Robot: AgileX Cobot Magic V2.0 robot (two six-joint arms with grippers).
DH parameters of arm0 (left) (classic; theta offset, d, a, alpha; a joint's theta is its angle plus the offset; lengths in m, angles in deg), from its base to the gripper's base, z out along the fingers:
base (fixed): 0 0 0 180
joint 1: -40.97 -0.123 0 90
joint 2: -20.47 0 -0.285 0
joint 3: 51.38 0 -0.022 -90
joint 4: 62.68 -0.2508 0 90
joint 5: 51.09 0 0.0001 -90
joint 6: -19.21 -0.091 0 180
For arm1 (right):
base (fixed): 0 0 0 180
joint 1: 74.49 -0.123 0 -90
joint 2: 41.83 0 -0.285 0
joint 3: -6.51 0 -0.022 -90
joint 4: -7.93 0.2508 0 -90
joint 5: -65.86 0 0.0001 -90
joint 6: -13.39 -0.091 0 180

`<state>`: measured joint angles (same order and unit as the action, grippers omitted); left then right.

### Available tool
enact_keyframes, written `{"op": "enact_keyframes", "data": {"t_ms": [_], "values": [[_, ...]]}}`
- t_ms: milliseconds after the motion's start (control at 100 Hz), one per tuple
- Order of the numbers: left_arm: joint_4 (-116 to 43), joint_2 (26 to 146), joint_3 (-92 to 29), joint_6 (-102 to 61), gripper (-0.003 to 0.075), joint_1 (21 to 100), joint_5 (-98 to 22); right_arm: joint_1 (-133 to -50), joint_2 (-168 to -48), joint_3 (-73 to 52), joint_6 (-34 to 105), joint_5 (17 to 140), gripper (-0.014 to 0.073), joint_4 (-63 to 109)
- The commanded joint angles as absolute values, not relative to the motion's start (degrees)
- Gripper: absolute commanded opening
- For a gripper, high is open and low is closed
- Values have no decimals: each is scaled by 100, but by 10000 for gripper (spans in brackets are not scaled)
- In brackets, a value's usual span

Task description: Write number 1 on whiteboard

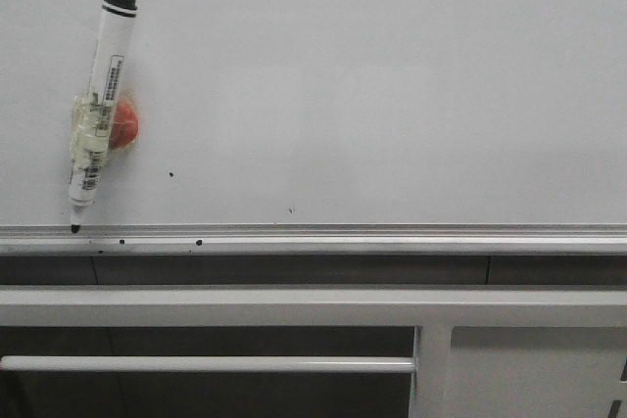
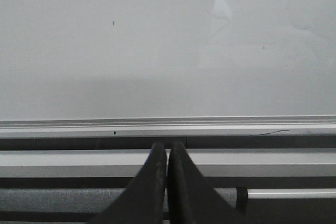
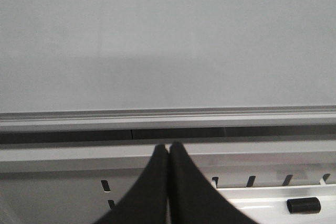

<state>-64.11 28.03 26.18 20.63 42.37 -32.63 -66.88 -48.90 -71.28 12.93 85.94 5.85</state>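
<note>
The left gripper (image 2: 167, 153) and the right gripper (image 3: 168, 153) both had their fingers pressed together on nothing, each hanging short of the silver edge rail (image 2: 210, 128) with the whiteboard (image 2: 168, 51) rising beyond the tips. No number 1 showed anywhere on it, only small specks. The marker pen (image 1: 98, 110), uncapped, clung to the board well away from either set of fingers, its tip touching the rail. A careless grab risked knocking it loose or smearing ink there.
</note>
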Motion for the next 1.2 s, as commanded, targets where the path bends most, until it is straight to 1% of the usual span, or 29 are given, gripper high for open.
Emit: {"op": "enact_keyframes", "data": {"t_ms": [0,350,420,570,640,710,900,1190], "values": [[-6428,2670,2653,2068,-20,4220,-3730,-6651,-4811,-7296,1339,8463,-64,582],[-6428,2670,2653,2068,-20,4220,-3840,-6651,-4811,-7296,1339,8463,-64,582],[-6428,2670,2653,2068,-20,4220,-4130,-6651,-4811,-7296,1339,8463,-64,582],[-6428,2670,2653,2068,-20,4220,-5182,-6651,-4811,-7296,1339,8451,-64,582],[-6439,2670,2653,2068,-20,4220,-5417,-6651,-4811,-7296,1339,8376,-64,416],[-6452,2670,2653,2068,-20,4220,-5494,-6651,-4811,-7296,1339,7967,-64,460],[-6452,2670,2653,2068,-20,4220,-5483,-6651,-4811,-7296,1339,6374,-64,517],[-6452,2670,2653,2068,-20,4220,-5686,-6651,-4811,-7296,1339,4856,-64,517]]}}
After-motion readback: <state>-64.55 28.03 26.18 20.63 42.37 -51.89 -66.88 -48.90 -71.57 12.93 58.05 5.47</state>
